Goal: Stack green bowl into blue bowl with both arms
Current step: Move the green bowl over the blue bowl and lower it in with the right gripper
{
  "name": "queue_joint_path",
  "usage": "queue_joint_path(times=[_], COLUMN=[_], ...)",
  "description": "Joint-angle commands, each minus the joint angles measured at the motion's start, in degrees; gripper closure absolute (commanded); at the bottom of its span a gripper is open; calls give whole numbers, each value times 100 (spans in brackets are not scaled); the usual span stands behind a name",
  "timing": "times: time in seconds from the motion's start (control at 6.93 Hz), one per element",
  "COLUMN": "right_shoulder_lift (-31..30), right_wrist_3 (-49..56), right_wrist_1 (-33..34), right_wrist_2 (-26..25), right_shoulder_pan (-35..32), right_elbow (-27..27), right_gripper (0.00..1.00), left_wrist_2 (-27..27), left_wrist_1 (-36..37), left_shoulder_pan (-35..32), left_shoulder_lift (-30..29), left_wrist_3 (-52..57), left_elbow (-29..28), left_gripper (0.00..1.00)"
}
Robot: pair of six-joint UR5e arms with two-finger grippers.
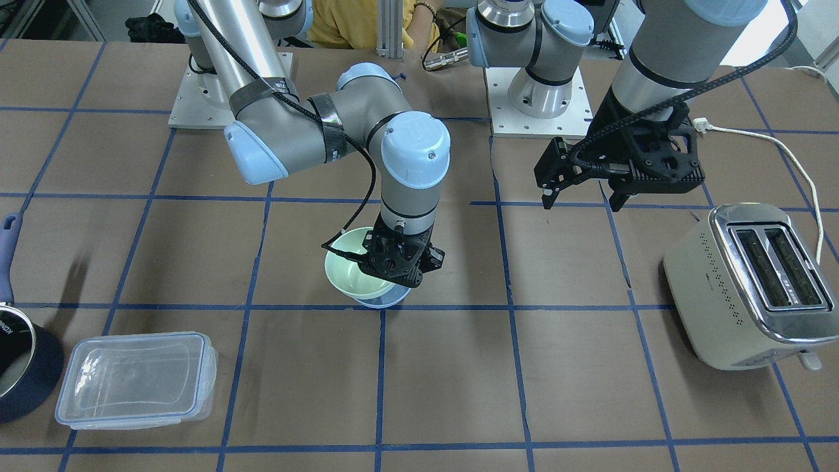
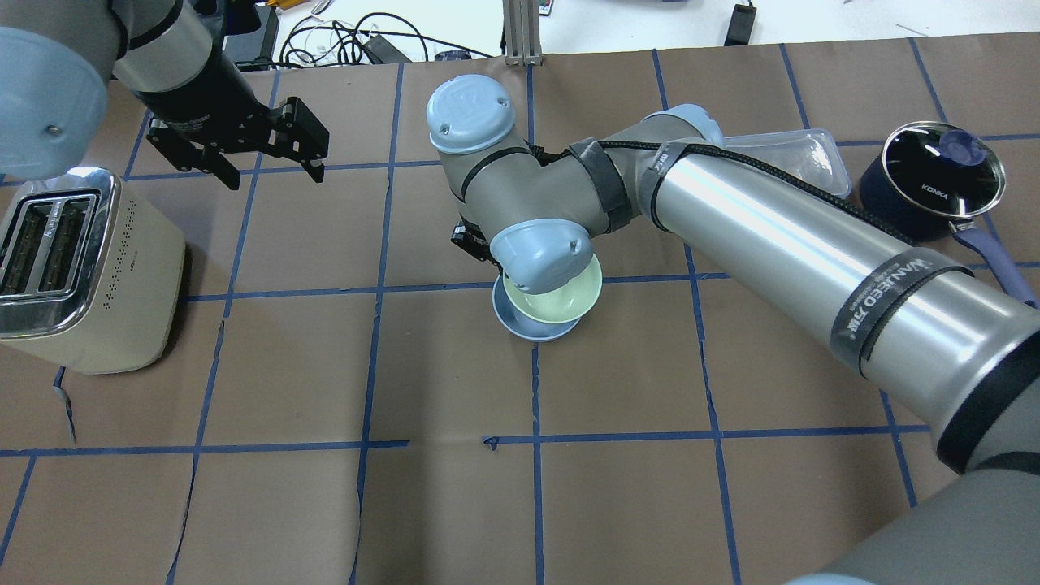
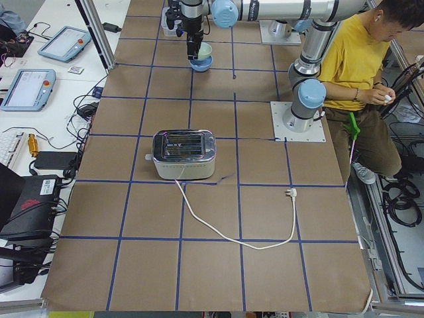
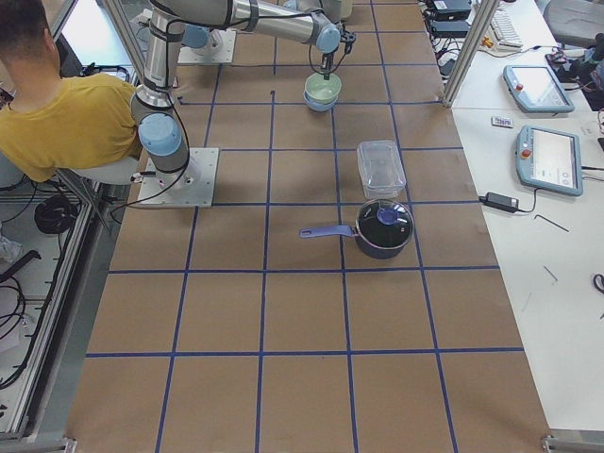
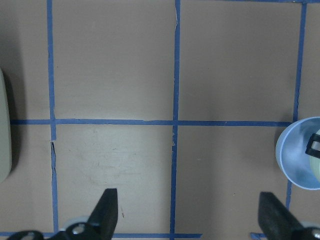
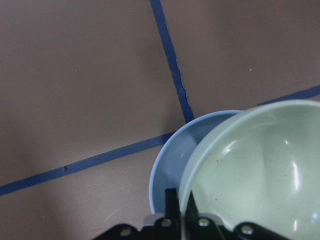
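Note:
The green bowl [image 1: 347,263] is tilted and lies partly inside the blue bowl [image 1: 388,301], offset to one side, near the table's middle. My right gripper [image 1: 397,262] is shut on the green bowl's rim, one finger inside and one outside. The right wrist view shows the green bowl [image 6: 260,170] overlapping the blue bowl [image 6: 172,160], with the gripper [image 6: 181,205] pinching the rim. In the overhead view the green bowl [image 2: 561,299] covers most of the blue bowl [image 2: 518,322]. My left gripper [image 1: 581,203] is open and empty, raised above the table well apart from the bowls; its wrist view shows the blue bowl's edge [image 5: 295,155].
A cream toaster [image 1: 747,288] stands on my left side, its white cord [image 1: 786,151] trailing behind. A clear plastic container [image 1: 134,380] and a dark pot [image 1: 19,354] sit on my right side. A person in yellow sits behind the arm bases.

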State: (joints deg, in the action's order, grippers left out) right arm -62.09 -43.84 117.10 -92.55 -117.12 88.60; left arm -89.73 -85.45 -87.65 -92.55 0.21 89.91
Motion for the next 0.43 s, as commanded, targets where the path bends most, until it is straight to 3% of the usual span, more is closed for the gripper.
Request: queue_joint_path(times=[0.0, 0.14, 0.29], right_shoulder_lift=[74, 82, 83], right_wrist_3=[-89, -81, 6], right_wrist_1=[14, 23, 40], right_wrist_2=[271, 256, 221], right_shoulder_pan=[-30, -30, -13], right_elbow=[-9, -9, -18], right_gripper=[100, 74, 1], left_wrist_2=[-1, 25, 60], left_wrist_1=[143, 152, 152], left_shoulder_pan=[-6, 2, -6], left_shoulder_lift=[44, 53, 79], left_wrist_3=[-12, 5, 6], left_elbow=[132, 158, 159], left_gripper=[0, 0, 0])
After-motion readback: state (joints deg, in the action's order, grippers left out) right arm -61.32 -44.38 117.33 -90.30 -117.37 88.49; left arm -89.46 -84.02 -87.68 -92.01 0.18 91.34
